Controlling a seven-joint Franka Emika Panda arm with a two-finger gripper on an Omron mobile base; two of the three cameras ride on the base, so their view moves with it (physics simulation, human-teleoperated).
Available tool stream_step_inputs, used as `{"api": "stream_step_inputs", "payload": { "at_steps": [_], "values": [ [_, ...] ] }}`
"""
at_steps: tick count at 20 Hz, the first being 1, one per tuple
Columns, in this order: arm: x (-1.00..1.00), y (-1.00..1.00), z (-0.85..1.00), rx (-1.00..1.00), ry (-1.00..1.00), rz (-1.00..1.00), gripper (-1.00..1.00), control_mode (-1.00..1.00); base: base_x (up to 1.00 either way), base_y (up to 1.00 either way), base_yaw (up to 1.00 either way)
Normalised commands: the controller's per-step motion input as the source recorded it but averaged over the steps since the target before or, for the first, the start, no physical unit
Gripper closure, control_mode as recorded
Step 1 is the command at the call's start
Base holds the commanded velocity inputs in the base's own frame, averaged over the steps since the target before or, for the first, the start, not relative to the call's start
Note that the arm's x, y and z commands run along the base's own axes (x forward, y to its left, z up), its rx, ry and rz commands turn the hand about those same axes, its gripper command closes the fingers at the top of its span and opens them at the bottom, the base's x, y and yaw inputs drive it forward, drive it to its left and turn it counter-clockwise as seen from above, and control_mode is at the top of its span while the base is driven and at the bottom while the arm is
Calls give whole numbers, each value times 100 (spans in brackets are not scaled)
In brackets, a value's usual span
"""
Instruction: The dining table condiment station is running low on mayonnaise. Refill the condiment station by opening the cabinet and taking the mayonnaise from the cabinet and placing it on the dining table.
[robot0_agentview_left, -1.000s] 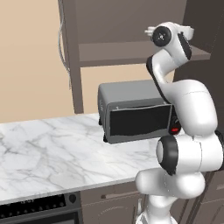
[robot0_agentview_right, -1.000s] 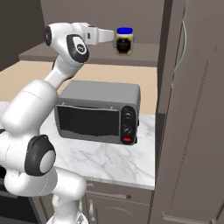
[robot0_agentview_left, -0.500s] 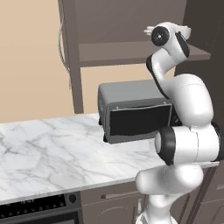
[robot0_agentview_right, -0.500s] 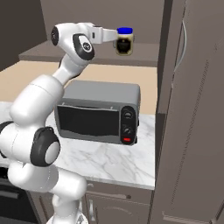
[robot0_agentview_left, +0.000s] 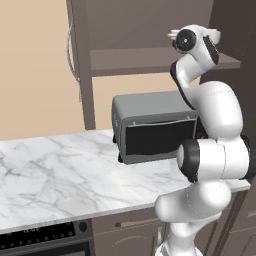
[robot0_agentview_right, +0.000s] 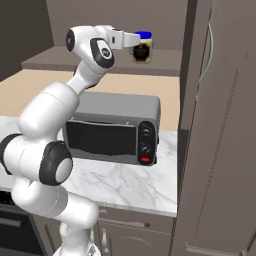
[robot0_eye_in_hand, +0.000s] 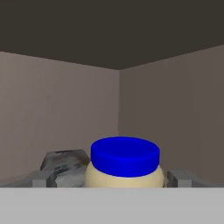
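We count one mayonnaise (robot0_agentview_right: 142, 47) jar, near the top centre of the right base view: dark blue lid, dark label facing us, just above the shelf of the open cabinet (robot0_agentview_right: 210, 150). The single gripper (robot0_agentview_right: 135, 46) reaches it from the left side of that frame, at the end of the raised white arm. In the hand view the same jar (robot0_eye_in_hand: 124, 164) sits low and centred, its blue lid over a cream body, with one grey fingertip (robot0_eye_in_hand: 43, 178) at the lower left and a second at the lower right. The fingers stand on either side of the jar, close to its body, but the bottom of that frame cuts off where they would meet it, so we cannot tell whether they are clamped on it or only bracketing it.

One small grey object (robot0_eye_in_hand: 65, 166) lies just left of the jar in the hand view, towards the back wall of the cabinet.

Below the shelf we see one grey toaster oven (robot0_agentview_right: 115, 131) with two knobs and one red light, standing on one marble counter (robot0_agentview_left: 55, 175). In the left base view one cabinet door (robot0_agentview_left: 80, 60) edge with one curved silver handle (robot0_agentview_left: 74, 50) stands at the upper left.
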Motion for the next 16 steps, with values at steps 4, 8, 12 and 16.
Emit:
{"api": "stream_step_inputs", "payload": {
  "at_steps": [4, 8, 12, 16],
  "values": [
    [3, -24, 0, 0, 0, 0, -100, -100, 0, 0, 0],
    [9, -16, 0, 0, 0, 0, -100, -100, 0, 0, 0],
    [18, -8, 0, 0, 0, 0, -100, -100, 0, 0, 0],
    [27, -2, 0, 0, 0, 0, -100, -100, 0, 0, 0]
  ]
}}
